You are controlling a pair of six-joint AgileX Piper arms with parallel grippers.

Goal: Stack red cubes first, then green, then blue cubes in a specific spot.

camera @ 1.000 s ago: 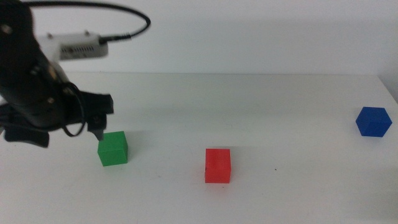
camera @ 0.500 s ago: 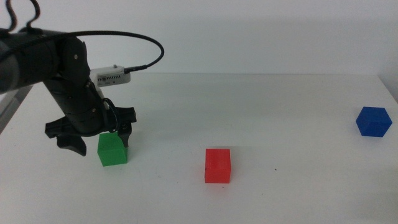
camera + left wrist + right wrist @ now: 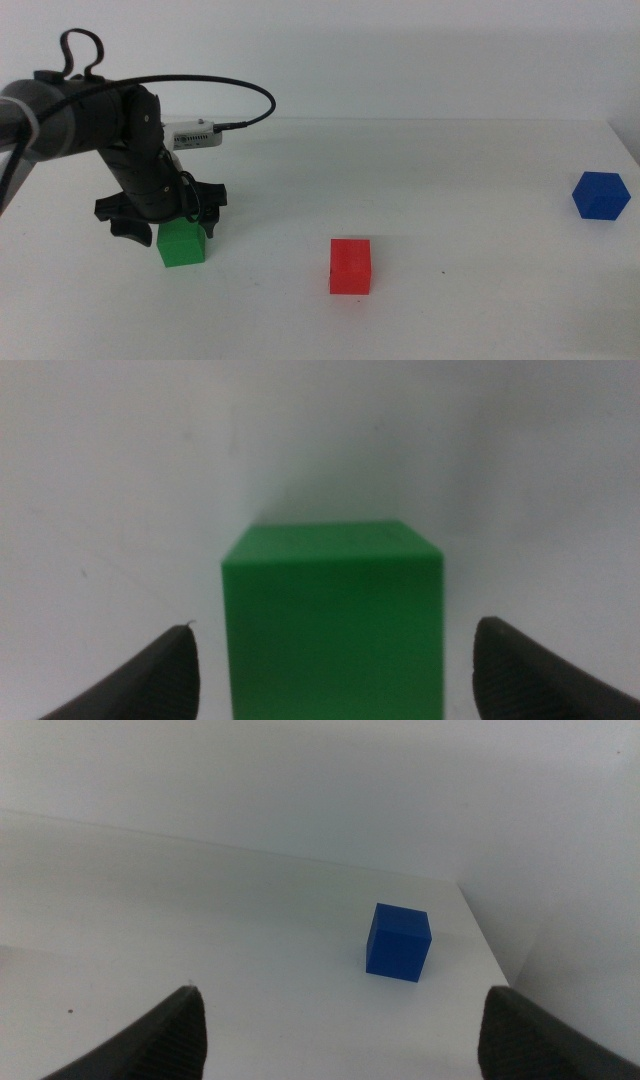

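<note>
Around the green cube: the left gripper [image 3: 180,222] is lowered over the green cube [image 3: 181,242], its jaws spread wide with one on each side and a gap left at both faces, so nothing is pinched yet; the straddle is judged to be the set-up for a grasp.
Red cube: the red cube [image 3: 350,266] sits alone on the white table [image 3: 450,180], to the right of the green cube and well apart from it; it is judged to mark the base on which the green cube is to be set.
Blue cube: the blue cube [image 3: 601,195] lies far to the right of the green cube, near the table's edge, untouched because its turn comes last.
Right gripper: the right gripper [image 3: 340,1020] is held back above the table with jaws spread and empty, facing the blue cube, out of the middle view.
Stack: no cube rests on another yet.
</note>
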